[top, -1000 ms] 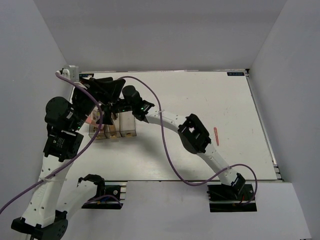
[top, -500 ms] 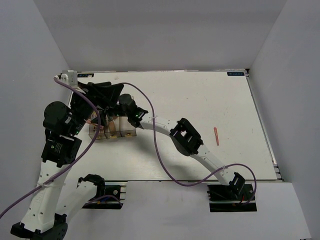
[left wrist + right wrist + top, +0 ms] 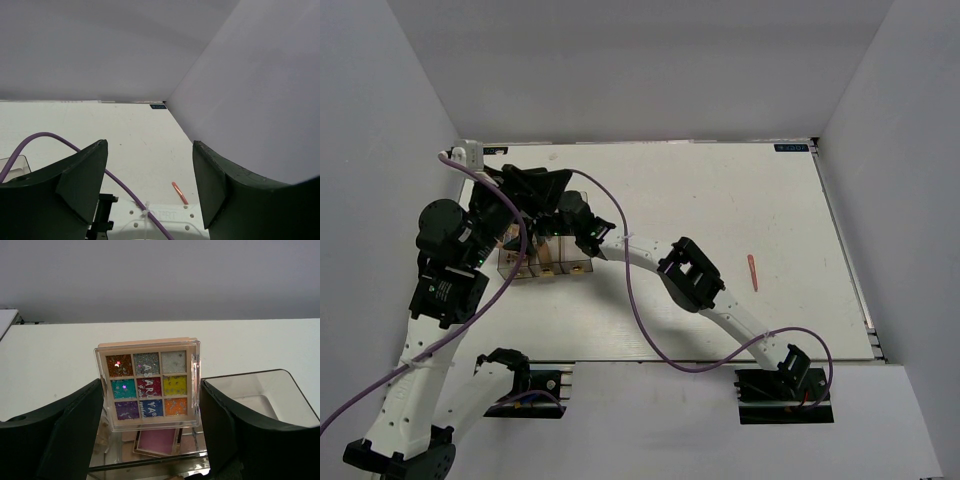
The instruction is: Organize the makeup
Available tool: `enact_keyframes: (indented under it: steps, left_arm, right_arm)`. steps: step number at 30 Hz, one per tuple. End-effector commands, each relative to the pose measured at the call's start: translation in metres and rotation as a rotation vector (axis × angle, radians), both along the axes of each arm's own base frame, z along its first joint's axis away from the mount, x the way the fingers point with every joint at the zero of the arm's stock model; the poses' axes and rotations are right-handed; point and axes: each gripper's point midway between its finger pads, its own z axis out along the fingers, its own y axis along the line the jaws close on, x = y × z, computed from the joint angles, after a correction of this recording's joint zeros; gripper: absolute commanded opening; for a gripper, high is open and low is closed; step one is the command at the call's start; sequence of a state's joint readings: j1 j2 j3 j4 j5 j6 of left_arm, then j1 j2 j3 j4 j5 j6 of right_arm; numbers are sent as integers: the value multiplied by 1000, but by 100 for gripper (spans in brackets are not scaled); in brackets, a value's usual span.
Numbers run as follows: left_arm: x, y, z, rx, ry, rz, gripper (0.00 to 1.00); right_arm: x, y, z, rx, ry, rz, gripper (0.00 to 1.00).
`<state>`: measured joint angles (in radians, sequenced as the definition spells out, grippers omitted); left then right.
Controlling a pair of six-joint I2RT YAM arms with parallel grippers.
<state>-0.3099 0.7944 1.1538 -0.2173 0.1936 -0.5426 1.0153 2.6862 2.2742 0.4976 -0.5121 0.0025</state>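
One shift | right pincer moved left, gripping multicolour palette over box

White table beneath left fingers and right fingers, stretching far ahead of left fingers, only a short way ahead of right; dark rim on far and right edges. Back wall and right wall ahead of left fingers, corner seam rising between them. Left wall close behind left fingers. Plain grey wall ahead of right fingers, clean line at table. All walls bare, matte. Soft even light, faint shadows.
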Motion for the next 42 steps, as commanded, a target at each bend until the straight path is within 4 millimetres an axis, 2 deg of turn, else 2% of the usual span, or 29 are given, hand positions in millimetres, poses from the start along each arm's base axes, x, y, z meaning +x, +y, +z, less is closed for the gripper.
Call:
enact_keyframes:
  steps: [1, 6, 12, 16, 25, 28, 29, 31, 32, 33, 34, 35, 36, 37, 38, 39, 41, 42]
  left_arm:
    - [-3, 1, 2, -11, -4, 3, 78]
    - [-4, 2, 1, -17, 0, 7, 78]
    - [-5, 2, 3, -26, 1, 6, 78]
    - [-5, 2, 4, -24, 5, 5, 78]
    - [-7, 3, 7, -30, 0, 6, 78]
    - [-7, 2, 9, -34, -6, 2, 78]
    - [-8, 2, 11, -34, -13, 1, 78]
    - [-8, 1, 12, -39, -15, -5, 78]
    - [-8, 1, 14, -43, -20, -8, 78]
    - [-8, 0, 14, -44, -22, -13, 78]
    - [-9, -2, 17, -49, -32, -25, 78]
    - [-8, -3, 17, -50, -30, -31, 77]
    - [-7, -5, 18, -54, -29, -37, 77]
    - [-6, -7, 18, -57, -19, -49, 77]
    - [-6, -9, 23, -59, -19, -57, 77]
    - [-4, -11, 24, -56, -13, -66, 76]
    - [2, -21, 21, -38, 26, -109, 75]
    - [6, -25, 18, -34, 47, -129, 73]
  right_arm:
    - [-10, 3, 17, 53, -75, 46, 59]
    - [-13, 2, 13, 43, -98, 57, 75]
    - [-11, 1, 9, 30, -111, 56, 80]
    - [-12, 1, 11, 33, -122, 58, 89]
    - [-12, -2, 20, 42, -148, 59, 89]
    - [-17, -5, 36, 71, -167, 73, 89]
    - [-17, -8, 53, 93, -183, 74, 87]
    - [-19, -14, 66, 117, -200, 78, 85]
    - [-21, -19, 84, 138, -223, 85, 83]
    - [-22, -23, 93, 147, -234, 85, 82]
    - [-25, -28, 91, 142, -238, 86, 81]
    - [-28, -36, 119, 176, -278, 82, 78]
    - [-15, -48, 122, 172, -286, 55, 77]
    - [-24, -52, 115, 151, -277, 64, 76]
    - [-27, -63, 141, 176, -298, 52, 74]
    - [-17, -74, 143, 168, -298, 30, 73]
    - [-19, -97, 152, 141, -285, -1, 70]
    - [-3, -112, 151, 119, -277, -37, 68]
